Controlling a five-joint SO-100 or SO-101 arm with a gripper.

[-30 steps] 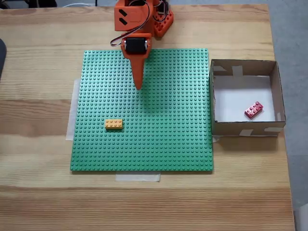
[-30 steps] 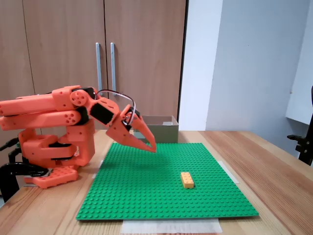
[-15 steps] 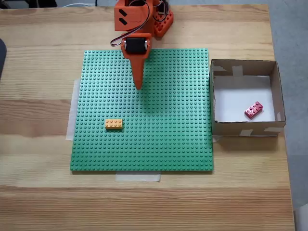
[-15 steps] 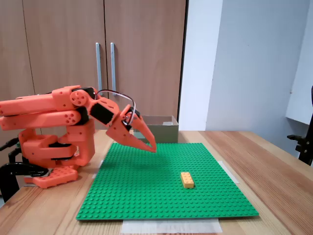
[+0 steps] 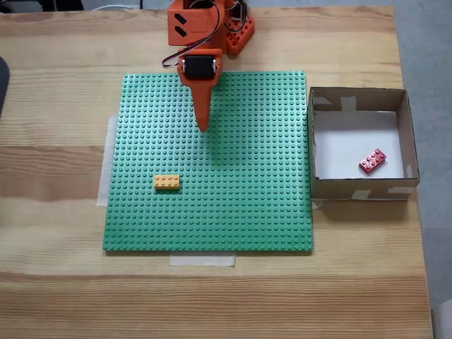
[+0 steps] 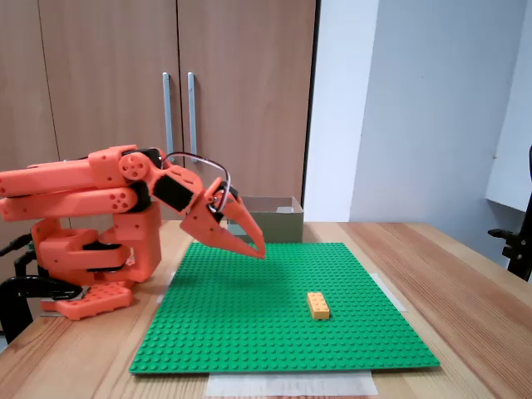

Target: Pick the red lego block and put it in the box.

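Observation:
The red lego block (image 5: pixel 372 161) lies on the white floor of the box (image 5: pixel 357 188), near its right wall, in the fixed view from above. The box (image 6: pixel 272 218) shows at the back of the table in the fixed view from the side. My orange gripper (image 5: pixel 204 127) hangs shut above the upper middle of the green baseplate (image 5: pixel 233 198), far left of the box, with nothing between its fingers. From the side, the gripper (image 6: pixel 258 250) points down at a slant over the plate.
A yellow-orange brick (image 5: pixel 167 182) sits on the left part of the baseplate, also seen as the brick (image 6: pixel 317 305) in the side view. The arm's orange base (image 6: pixel 91 249) stands at the plate's back edge. Pale tape holds the plate to the wooden table (image 5: pixel 56 282).

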